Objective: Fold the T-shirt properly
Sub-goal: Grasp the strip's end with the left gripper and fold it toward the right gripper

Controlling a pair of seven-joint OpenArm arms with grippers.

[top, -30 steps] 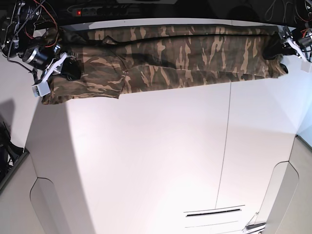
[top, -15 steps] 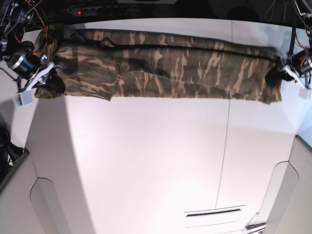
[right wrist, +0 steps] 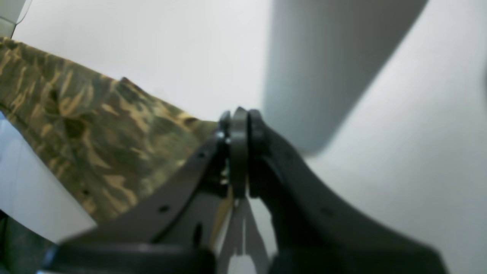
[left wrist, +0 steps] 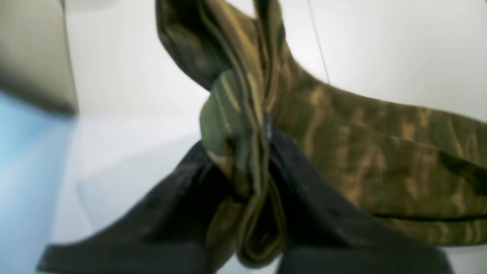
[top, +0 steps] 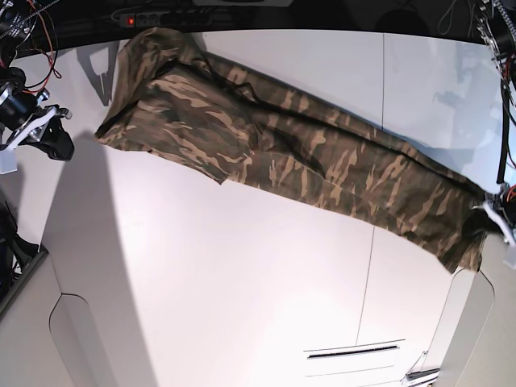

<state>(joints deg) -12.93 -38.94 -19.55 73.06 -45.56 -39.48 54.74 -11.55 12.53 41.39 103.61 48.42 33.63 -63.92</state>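
The T-shirt lies in a long, wrinkly strip across the desk, slanting down toward the left arm's side. The folding looks partway done — the shirt seems to be getting pulled and turned into place.

The left fingers are nearly closed, with a bunched bit of the shirt pinched between them. The right fingers are shut tight and hold nothing. In the base view they are beside the shirt's other end, a little apart from it.

Next, I think the left arm needs to lay its end down flat and let go gently. Then the wrinkles want smoothing before another fold. If it pulls too hard, the whole strip may slide, since nothing holds the far end.

The base view shows the whole slanted strip and both arms. The left wrist view shows what that one can't — the held cloth up close, with loops hanging below the grip. The right wrist view shows a big shadow on the desk by the fingers' tips.
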